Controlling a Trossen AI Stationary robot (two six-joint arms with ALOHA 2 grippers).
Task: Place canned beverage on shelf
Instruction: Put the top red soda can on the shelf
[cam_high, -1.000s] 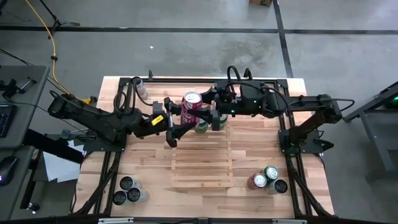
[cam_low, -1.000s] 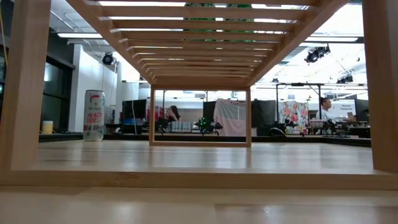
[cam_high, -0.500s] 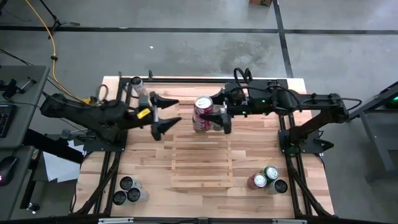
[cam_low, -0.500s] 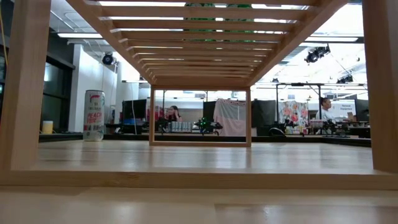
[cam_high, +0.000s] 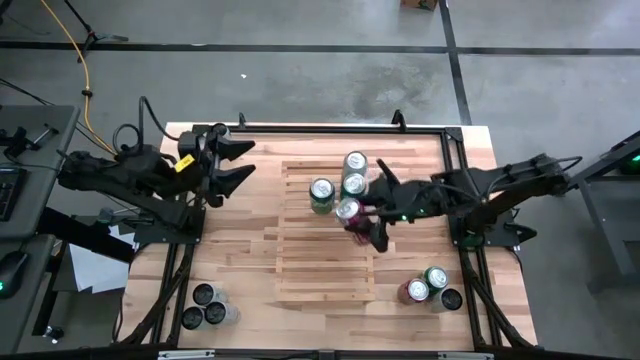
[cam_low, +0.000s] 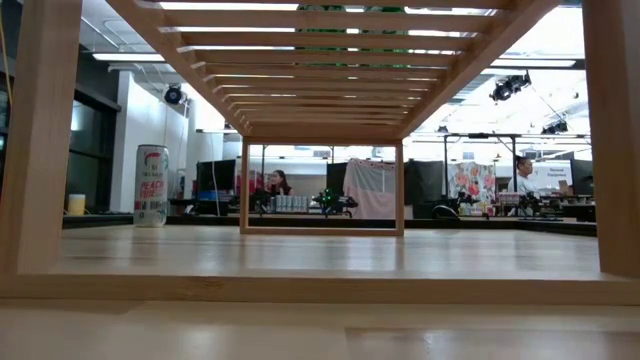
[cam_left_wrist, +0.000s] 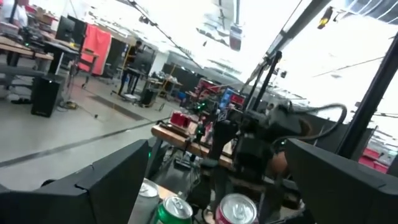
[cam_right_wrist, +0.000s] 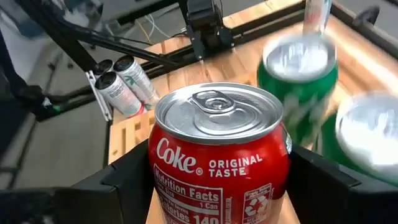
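Your right claw (cam_high: 368, 222) is closed on a red Coke can (cam_high: 349, 212), its two dark fingers (cam_right_wrist: 127, 180) pressed against the can's sides in the right wrist view. The can stands upright with its silver top showing, held over the far half of the shelf (cam_high: 325, 265), the rack of pale wooden slats lying in the middle of the surface (cam_high: 250, 260). From above you cannot tell whether the can's base already touches the slats or hangs just over them.

Two green cans sit on the shelf just beyond the Coke can: one (cam_high: 321, 194) toward the left arm's side, the other (cam_high: 354, 184) close beside it and nearer the shelf's far edge. A silver-topped can (cam_high: 355, 163) stands just behind that one, at the far edge.

Your left claw (cam_high: 230, 160) is well apart from the shelf, off its far left corner, with its fingers spread wide and nothing between them.

Off the shelf's near right corner you have a cluster of three cans (cam_high: 430, 287). Off its near left corner stand three dark-topped cans (cam_high: 206, 307). In the low view a tall white can (cam_low: 151, 186) stands on the surface, seen through the shelf's frame on its left side.
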